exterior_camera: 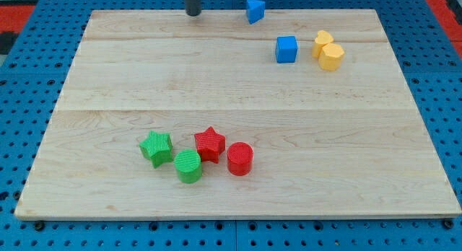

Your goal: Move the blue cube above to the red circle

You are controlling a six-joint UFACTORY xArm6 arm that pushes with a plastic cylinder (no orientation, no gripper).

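1. My tool is a plain rod with no jaws, so it neither opens nor closes and holds nothing. My tip (pixel 193 14) sits at the view's top edge of the worktop (pixel 108 78), touching no block.
2. The blue cube (pixel 286 49) lies to the view's right of my tip and slightly lower, well apart from it. A blue triangular block (pixel 254 10) stands between us near the top edge, and a yellow block (pixel 328 50) sits just beside the cube on its right.
3. The red circle (pixel 240 159) lies far toward the view's bottom, down and a little left of the cube, just beside a red star (pixel 210 143), with a green circle (pixel 188 166) and a green star (pixel 156 148) further left.
4. I judge the cube must travel downward and slightly left, stopping just above the red circle. So my tip needs to reach the cube's top-right side first, skirting the blue triangular block on the way, and the gap beside the yellow block looks tight.
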